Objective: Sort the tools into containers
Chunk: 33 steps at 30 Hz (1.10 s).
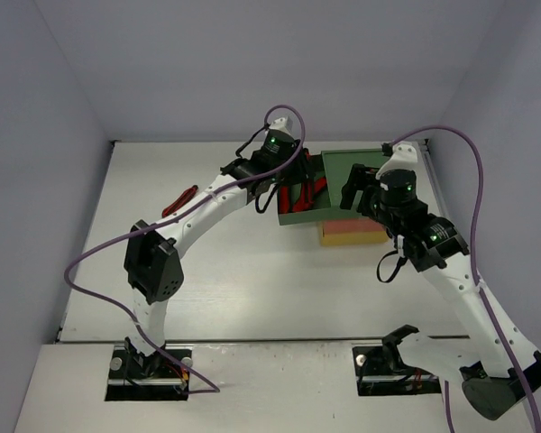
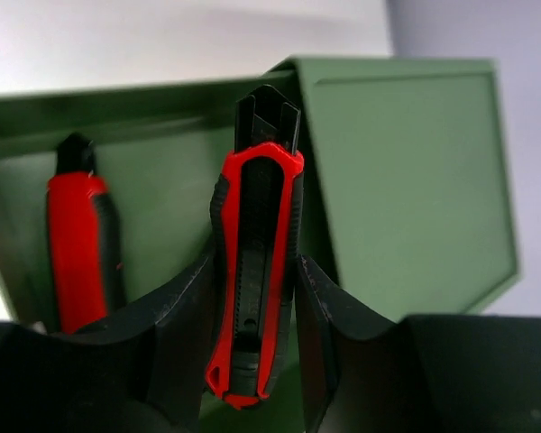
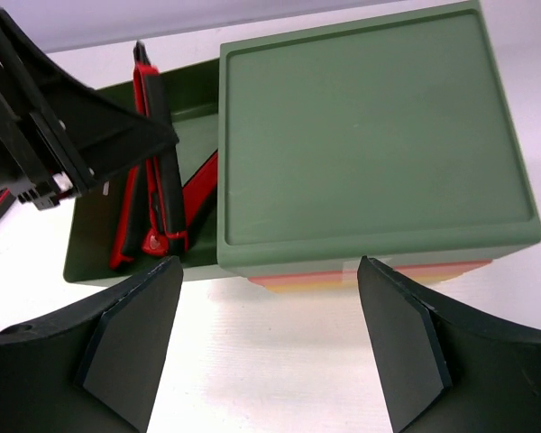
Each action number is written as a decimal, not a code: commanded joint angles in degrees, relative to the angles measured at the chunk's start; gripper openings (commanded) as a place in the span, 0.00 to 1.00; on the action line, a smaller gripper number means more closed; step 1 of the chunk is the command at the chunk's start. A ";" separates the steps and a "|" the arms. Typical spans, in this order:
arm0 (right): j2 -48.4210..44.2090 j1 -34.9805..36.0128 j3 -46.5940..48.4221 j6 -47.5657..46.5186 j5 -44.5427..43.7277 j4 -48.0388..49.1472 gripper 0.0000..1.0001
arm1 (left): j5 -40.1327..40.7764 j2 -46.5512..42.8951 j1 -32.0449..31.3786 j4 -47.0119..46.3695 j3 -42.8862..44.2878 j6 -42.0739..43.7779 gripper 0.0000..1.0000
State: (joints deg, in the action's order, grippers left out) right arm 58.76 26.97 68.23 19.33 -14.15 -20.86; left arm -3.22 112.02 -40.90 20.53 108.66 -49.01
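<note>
The red utility knife [image 2: 260, 189] is pinched in the left pincer [image 2: 255, 266], long axis across the fingers and tail end inside the pulled-out green drawer [image 2: 162, 171], beside a second knife [image 2: 77, 244]. Floor contact is probably absent. The right pincer [image 3: 266, 271], spread and holding nothing, faces the drawer unit [image 3: 370, 135].

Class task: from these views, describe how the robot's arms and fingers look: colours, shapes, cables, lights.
The left arm and right arm are alike: white tapered links joined by chunky black joint housings. A purple cable loops loosely along each. A small green light glows near each wrist. The fingers are matt black, broad wedges with flat inner faces. No lettering is readable.
</note>
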 commanded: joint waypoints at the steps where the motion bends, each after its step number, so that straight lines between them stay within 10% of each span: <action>1: -1.21 -0.51 -0.63 -0.68 -2.03 2.67 0.77 | 4.18 -6.16 -0.85 -1.54 4.54 4.59 0.40; 5: -0.74 -0.69 -0.54 -0.92 -2.23 2.67 0.77 | 4.29 -6.46 -0.95 1.27 6.01 8.72 0.59; 13: 0.39 -1.18 -0.07 -1.63 -2.85 2.76 0.77 | 10.72 -12.24 0.12 9.84 4.91 21.23 0.64; 22: 0.48 -1.74 0.66 -3.45 -1.82 2.74 0.78 | 3.56 -18.62 21.24 13.54 -10.28 39.72 0.64; 33: 1.06 -1.83 0.31 -4.15 0.85 2.67 0.78 | -3.85 -1.58 32.89 16.56 -10.23 60.53 0.69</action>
State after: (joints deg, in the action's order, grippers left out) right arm 59.35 25.52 67.64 16.15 -14.34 -20.88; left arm -2.81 106.65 -10.51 36.10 95.48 4.16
